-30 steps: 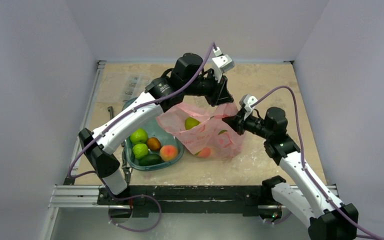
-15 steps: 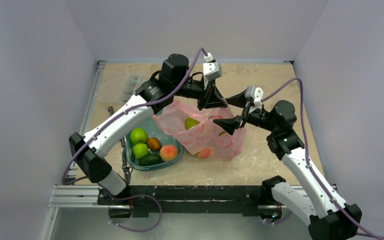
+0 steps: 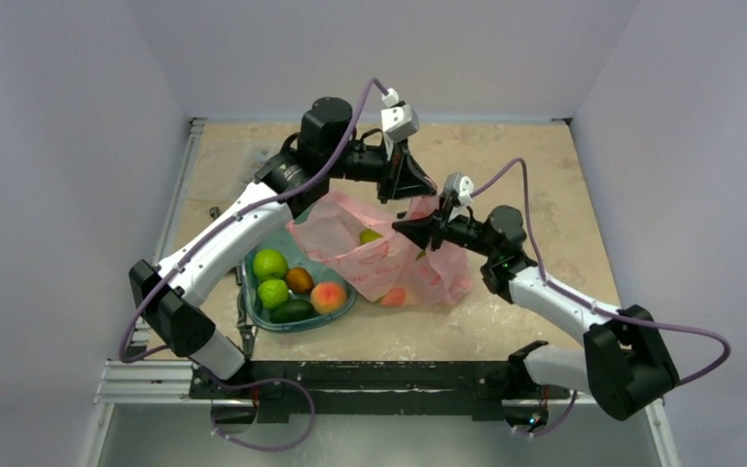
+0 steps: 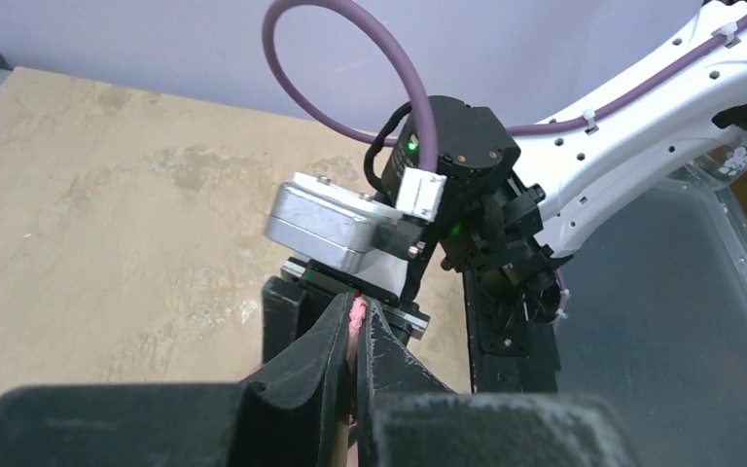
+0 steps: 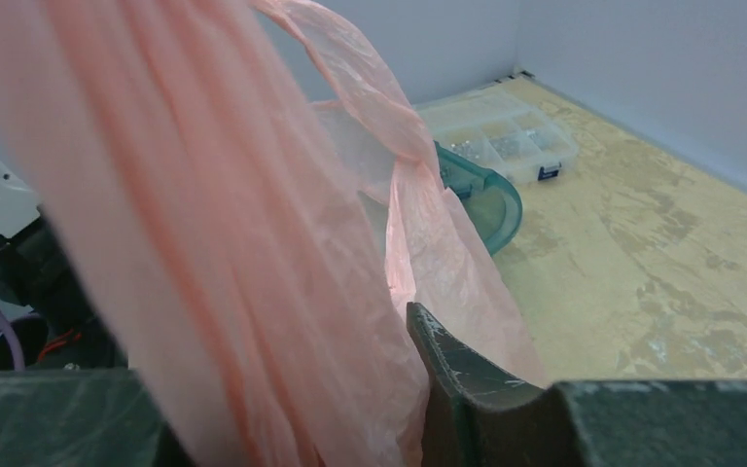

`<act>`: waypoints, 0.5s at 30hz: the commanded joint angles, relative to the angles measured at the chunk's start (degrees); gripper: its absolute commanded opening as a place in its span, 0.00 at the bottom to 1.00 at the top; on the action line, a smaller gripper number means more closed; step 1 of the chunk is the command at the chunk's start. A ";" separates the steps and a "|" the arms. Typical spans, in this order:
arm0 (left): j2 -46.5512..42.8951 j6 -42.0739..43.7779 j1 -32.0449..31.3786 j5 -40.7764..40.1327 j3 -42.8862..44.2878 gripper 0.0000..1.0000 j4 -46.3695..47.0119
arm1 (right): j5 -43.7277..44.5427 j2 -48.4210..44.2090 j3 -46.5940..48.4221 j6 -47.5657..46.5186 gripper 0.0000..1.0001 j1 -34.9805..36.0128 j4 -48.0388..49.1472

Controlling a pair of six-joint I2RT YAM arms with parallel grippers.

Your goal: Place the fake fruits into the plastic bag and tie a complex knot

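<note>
The left gripper is pinching a strip of the plastic bag between near-closed fingers. The bag is sagging on the table, its film draping across the right gripper, possibly clamped there.

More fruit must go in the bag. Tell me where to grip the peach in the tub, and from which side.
Probably from straight above, jaws across the round middle of the peach: it sits low in the tub, whose wall and the avocado crowd its sides.

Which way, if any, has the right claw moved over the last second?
Yes. The right claw has shifted left, closer to the green tub, and now sits over the bag's middle, not its right edge.
</note>
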 commanded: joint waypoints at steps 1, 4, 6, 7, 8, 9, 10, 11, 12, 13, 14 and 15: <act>-4.11 -1.49 1.09 -0.32 1.42 0.00 8.03 | 2.33 1.51 -4.57 -4.19 0.21 0.10 1.10; -4.81 -0.36 2.21 -0.59 0.47 0.00 7.97 | 1.68 0.96 -5.36 -6.75 0.02 0.10 -1.51; -5.22 0.79 2.78 -1.04 0.68 0.00 7.89 | 1.10 0.98 -5.14 -9.14 0.06 0.10 -4.15; -5.10 1.20 3.02 -0.88 1.23 0.00 7.52 | 0.47 1.06 -5.40 -9.64 0.15 0.10 -4.44; -4.91 2.02 3.08 -0.53 2.10 0.00 6.75 | 0.05 1.26 -5.45 -10.24 0.13 0.10 -4.66; -4.82 2.83 3.03 -0.31 2.84 0.00 5.83 | -0.11 1.33 -5.63 -10.40 0.07 0.10 -4.47; -4.92 3.56 3.08 -0.40 3.16 0.00 5.35 | -0.17 1.42 -5.76 -10.14 0.00 0.08 -3.76; -5.19 4.32 3.04 -1.57 3.28 0.00 4.83 | -0.29 1.43 -5.58 -10.05 0.00 0.10 -3.62; -5.65 5.48 3.08 -3.11 3.21 0.00 3.61 | -0.97 1.17 -4.98 -10.01 0.00 0.10 -3.97; -6.16 8.08 3.13 -4.19 3.09 0.19 1.46 | -1.36 0.67 -4.01 -9.62 0.00 0.02 -4.66; -6.89 11.29 3.30 -4.30 2.53 0.45 -1.30 | -1.41 -0.08 -2.78 -9.43 0.00 -0.13 -6.04; -8.65 14.76 3.42 -4.19 0.57 0.68 -3.29 | -1.81 -1.35 -1.96 -9.43 0.00 -0.39 -7.45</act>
